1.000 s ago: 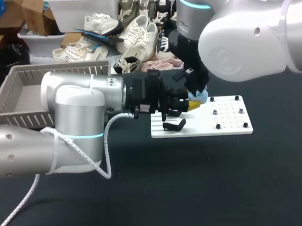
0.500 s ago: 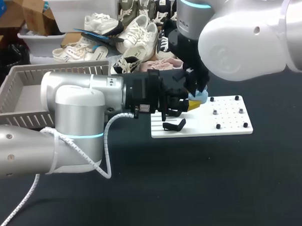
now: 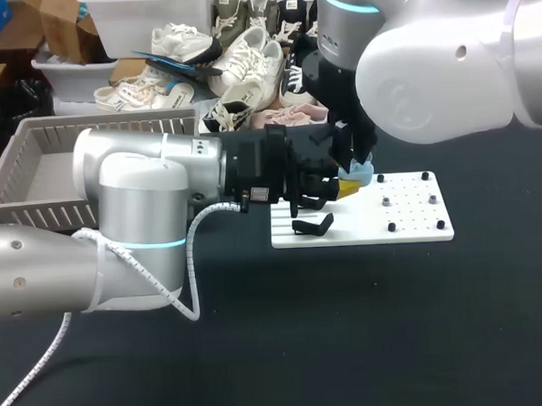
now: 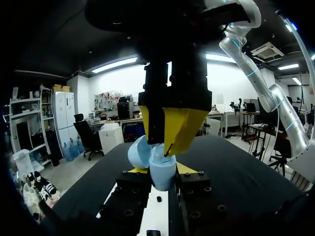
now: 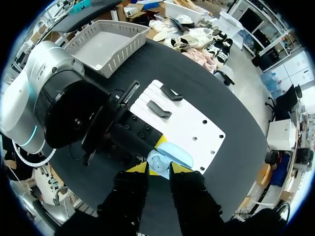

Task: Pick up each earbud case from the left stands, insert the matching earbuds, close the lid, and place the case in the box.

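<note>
A light blue earbud case [image 3: 363, 171] with its lid up hangs above the white stand board [image 3: 407, 217]. My left gripper [image 3: 347, 189] is shut on it from both sides; in the left wrist view the case [image 4: 162, 173] sits between its yellow tips [image 4: 186, 168]. My right gripper [image 3: 355, 163] comes down from above, and its fingertips [image 4: 178, 129] reach into the case's open mouth. In the right wrist view the case [image 5: 170, 156] lies just ahead of the right gripper [image 5: 158, 169], whose tips stand slightly apart with the case visible between them. A light blue earbud shows in the open case.
Two black stands [image 5: 160, 109] lie on the white board [image 5: 194, 125], which also has several small black pegs [image 3: 391, 226]. A grey slatted basket [image 3: 36, 177] sits at the table's far left. My left arm spans the table's middle.
The right gripper's fingers have parted slightly over the case. Both arms and the case have stayed almost where they were.
</note>
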Controlling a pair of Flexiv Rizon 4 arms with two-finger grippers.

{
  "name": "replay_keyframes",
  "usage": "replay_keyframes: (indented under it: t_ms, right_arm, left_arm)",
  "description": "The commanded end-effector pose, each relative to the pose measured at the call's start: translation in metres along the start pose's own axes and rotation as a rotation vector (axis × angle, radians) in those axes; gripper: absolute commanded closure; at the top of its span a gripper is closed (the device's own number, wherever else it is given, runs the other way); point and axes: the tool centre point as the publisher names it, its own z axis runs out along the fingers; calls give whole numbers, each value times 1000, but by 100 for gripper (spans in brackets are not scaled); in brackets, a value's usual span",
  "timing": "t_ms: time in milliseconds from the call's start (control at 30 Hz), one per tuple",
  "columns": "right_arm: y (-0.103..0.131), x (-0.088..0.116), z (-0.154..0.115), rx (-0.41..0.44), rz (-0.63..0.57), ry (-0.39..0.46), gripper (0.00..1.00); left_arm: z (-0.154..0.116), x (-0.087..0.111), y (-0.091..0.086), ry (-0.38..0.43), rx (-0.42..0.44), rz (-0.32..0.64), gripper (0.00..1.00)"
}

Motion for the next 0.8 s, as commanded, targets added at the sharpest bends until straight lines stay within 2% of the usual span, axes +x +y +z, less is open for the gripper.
replay_keyframes:
  t_ms: [33,233,467,800]
  right_arm:
    - [0,1,-2,5,4,1,74]
    - [-7,0,-15,19,23,-36,74]
    - [-28,-19,-23,35,83,-83,73]
    - [-52,-44,-4,43,127,-68,72]
  left_arm:
    - [0,0,0,-2,-1,1,100]
    - [0,0,0,-2,-1,1,100]
    - [0,0,0,-2,-1,1,100]
    - [0,0,0,-2,-1,1,100]
